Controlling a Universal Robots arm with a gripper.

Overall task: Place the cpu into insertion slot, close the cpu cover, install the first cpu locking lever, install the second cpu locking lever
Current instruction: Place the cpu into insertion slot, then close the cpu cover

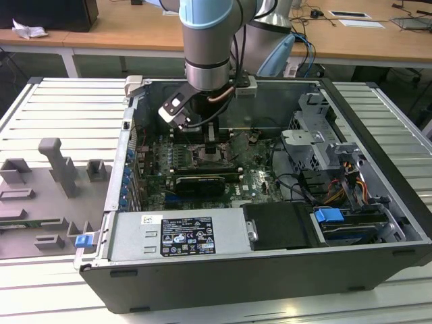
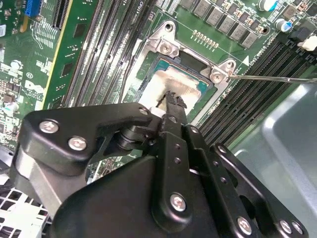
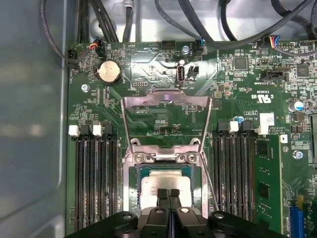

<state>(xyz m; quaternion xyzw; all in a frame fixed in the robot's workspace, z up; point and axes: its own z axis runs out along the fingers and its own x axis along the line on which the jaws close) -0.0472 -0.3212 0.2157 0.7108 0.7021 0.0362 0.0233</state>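
Here the gripper (image 3: 169, 193), pressed together, hangs over the cpu (image 3: 154, 184) lying flat, face-up

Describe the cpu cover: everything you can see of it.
The cpu cover is a thin silver metal frame with a square window; green board shows through it in the first wrist view. It stands swung open, raised off the insertion slot, hinged at the slot's edge by a bracket with two screws. The cpu lies uncovered in the slot. The gripper sits over the cpu, clear of the cover.
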